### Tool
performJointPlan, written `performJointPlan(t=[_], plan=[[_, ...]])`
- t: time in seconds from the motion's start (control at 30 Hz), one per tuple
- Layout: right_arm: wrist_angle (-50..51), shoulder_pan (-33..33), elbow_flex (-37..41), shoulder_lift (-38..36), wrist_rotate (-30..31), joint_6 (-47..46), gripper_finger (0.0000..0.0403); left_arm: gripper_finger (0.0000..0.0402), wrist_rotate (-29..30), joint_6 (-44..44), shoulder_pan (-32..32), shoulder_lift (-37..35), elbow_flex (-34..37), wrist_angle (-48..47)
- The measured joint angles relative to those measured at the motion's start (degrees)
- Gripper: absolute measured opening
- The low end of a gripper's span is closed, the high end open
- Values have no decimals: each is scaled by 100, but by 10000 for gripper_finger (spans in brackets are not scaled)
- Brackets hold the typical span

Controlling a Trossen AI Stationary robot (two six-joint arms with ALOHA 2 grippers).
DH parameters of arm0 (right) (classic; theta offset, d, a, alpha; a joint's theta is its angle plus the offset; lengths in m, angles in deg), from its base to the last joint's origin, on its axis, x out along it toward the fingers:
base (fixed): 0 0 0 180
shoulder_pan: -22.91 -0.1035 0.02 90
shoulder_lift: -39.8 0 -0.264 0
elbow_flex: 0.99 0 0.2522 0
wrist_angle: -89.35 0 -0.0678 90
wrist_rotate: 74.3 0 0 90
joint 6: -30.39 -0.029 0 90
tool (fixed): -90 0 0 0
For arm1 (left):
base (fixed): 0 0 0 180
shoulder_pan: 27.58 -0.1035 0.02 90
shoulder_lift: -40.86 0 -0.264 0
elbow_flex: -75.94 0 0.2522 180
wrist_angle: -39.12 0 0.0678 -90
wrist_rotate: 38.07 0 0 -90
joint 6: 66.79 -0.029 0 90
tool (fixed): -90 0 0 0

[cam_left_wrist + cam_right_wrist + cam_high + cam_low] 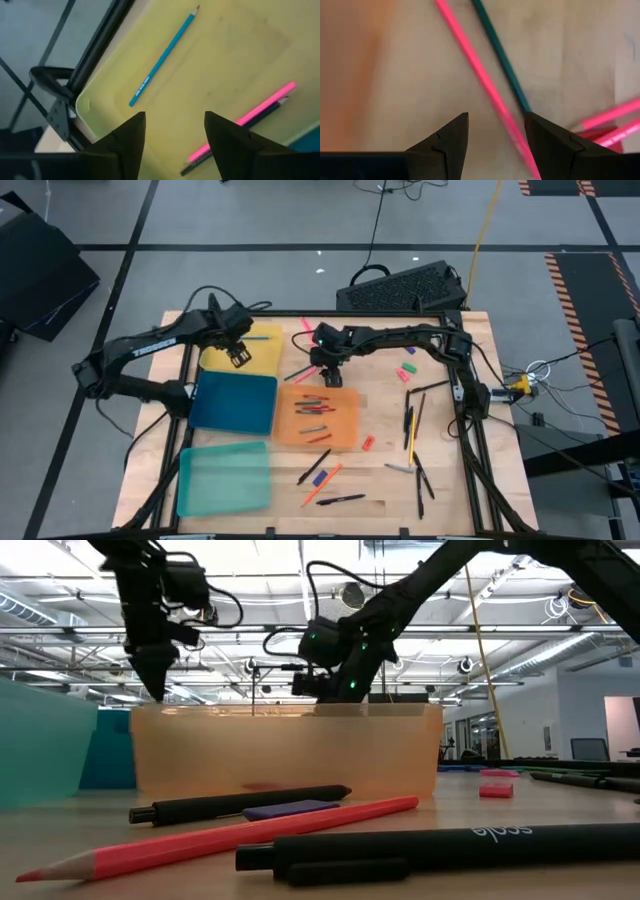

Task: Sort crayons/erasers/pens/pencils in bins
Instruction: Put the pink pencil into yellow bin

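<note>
Two hands, both partly open and empty: my left hand (238,356) over the yellow bin (262,358), my right hand (496,131) above pink pencils (475,65) on the worktop, at 12 o'clock from the orange bin (345,438); risk: crossed sticks, pinching two.

I saw four bins in a cluster: the yellow bin (235,55) lay under my left fingers (127,145), holding a blue pencil (162,55) ahead of them and a pink pencil (265,107) beside a dark one. The orange bin (345,435) held short crayons (315,409). Between my right fingers (445,145) ran a pink pencil (475,70) alongside a green pencil (500,55).
</note>
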State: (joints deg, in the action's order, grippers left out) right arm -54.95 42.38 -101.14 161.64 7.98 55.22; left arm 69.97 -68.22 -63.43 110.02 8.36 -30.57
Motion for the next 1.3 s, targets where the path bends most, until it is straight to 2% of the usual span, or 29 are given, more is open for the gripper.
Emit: performJointPlan(t=[0.23, 0.6, 0.9, 1.07, 1.2, 1.3], plan=[[-285, 73, 81, 33, -1, -12, 166, 207, -2, 591, 15, -448, -2, 1], [347, 113, 76, 20, -2, 56, 105, 207, -15, 629, 63, -515, -2, 35], [911, 115, 63, 2, 24, 589, 41, 207, -22, 811, 59, -515, -2, 48], [940, 107, 71, 2, 151, 635, 10, 207, -618, 1039, 59, -515, -2, 324], [979, 69, 90, -110, 193, 547, 12, 207, -1348, 1167, 66, -515, -2, 874], [1085, 33, 118, -303, 210, 423, 17, 207, -1488, 1167, 74, -515, -2, 1200]])
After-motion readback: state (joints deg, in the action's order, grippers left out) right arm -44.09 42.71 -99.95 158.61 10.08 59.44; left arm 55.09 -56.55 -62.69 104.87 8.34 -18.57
